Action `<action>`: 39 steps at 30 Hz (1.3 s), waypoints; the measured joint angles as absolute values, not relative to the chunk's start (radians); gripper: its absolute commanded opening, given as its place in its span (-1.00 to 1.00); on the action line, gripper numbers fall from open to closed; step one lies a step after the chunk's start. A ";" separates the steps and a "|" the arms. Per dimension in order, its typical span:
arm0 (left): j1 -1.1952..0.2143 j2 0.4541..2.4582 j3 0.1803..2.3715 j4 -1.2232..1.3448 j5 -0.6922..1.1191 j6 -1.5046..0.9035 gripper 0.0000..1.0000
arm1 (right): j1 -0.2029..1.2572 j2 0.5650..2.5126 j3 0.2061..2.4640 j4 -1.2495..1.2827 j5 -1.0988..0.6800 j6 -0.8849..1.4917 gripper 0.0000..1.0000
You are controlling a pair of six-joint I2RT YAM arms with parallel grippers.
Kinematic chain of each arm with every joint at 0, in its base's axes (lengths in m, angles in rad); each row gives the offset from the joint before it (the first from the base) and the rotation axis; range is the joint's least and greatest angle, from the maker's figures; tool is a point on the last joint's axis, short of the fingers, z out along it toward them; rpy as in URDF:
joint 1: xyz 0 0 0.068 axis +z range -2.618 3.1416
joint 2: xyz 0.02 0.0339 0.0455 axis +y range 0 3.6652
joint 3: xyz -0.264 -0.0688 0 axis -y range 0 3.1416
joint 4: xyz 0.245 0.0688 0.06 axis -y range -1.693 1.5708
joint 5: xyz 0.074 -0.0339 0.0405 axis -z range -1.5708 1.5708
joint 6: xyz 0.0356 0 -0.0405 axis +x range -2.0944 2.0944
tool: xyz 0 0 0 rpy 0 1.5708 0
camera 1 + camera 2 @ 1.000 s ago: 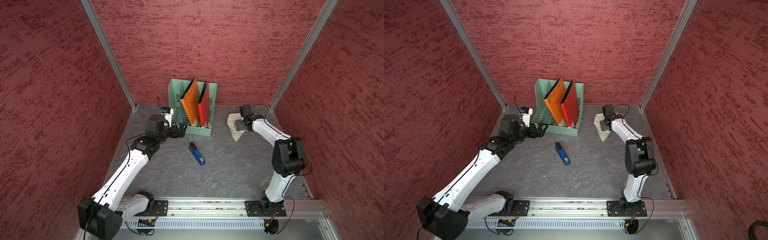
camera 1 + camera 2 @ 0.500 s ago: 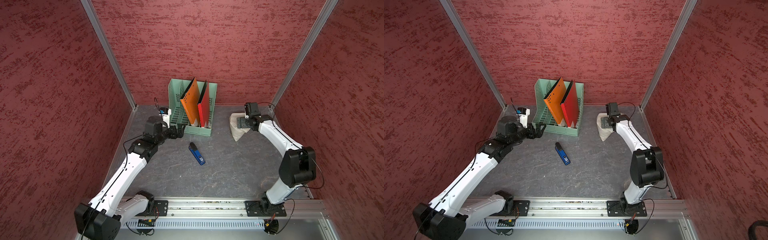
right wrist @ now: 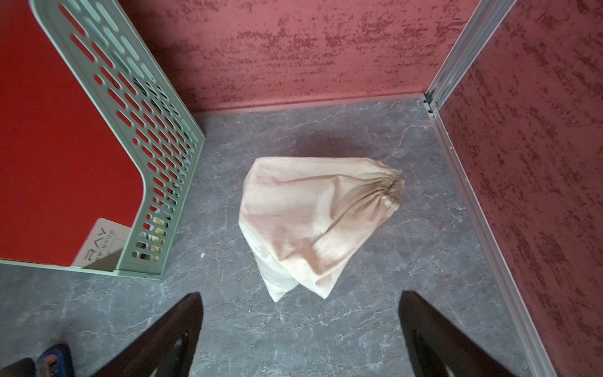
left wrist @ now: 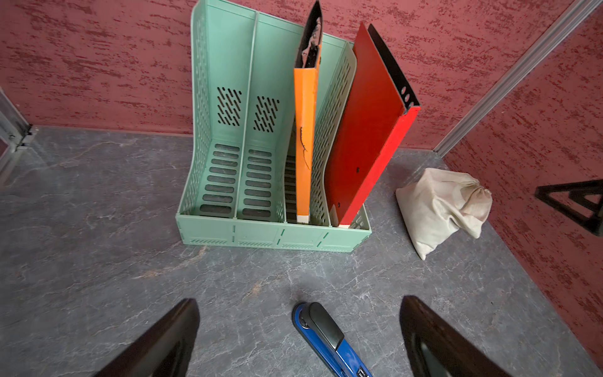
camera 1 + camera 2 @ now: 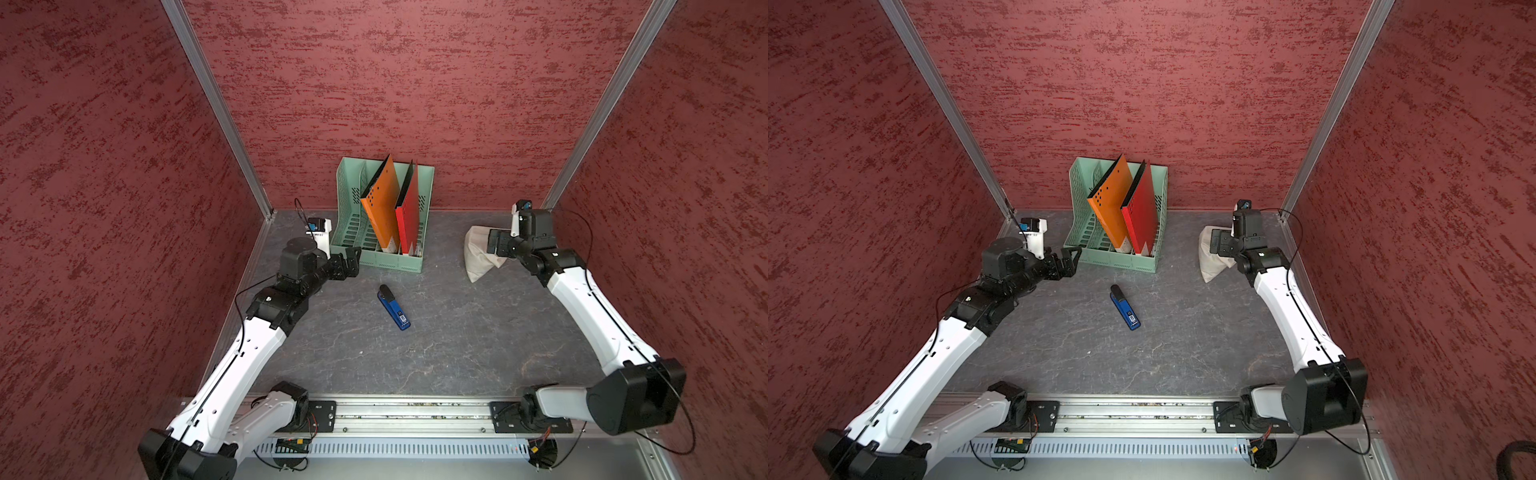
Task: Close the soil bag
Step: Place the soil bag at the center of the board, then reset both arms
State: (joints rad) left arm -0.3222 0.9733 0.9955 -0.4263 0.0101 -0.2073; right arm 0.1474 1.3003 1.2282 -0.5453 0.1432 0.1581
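- I see the soil bag lying on its side in the far right corner of the table, close to the back wall and the right wall.
- It sits to the right of the green file rack, apart from it, with bare table between them.
- In the right wrist view the soil bag looks soft and creased. Its gathered neck is drawn into a tight pucker that points toward the right wall.
- My right gripper is over the bag with its jaws spread wide and nothing in them. In the right wrist view both fingers stop short of the cloth, so I read no contact.
- In both top views that gripper covers part of the bag, so I cannot judge its height above the cloth from there.
- My left gripper is also spread wide and empty, near the front left corner of the file rack.
- An orange folder and a red folder lean in the rack's right-hand slots.
- A blue stapler lies flat near the middle of the table, well apart from the bag.
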 measured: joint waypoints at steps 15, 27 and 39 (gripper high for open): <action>-0.057 0.917 0.807 -0.381 -0.030 -0.191 0.99 | 0.130 1.000 0.828 -0.162 0.049 0.104 0.80; 0.063 1.033 0.616 -0.102 -0.043 -0.170 1.00 | 0.108 1.191 0.515 0.255 0.058 0.014 0.80; 0.152 1.173 0.512 0.231 0.027 -0.113 1.00 | 0.021 1.361 0.458 0.570 0.088 0.026 0.81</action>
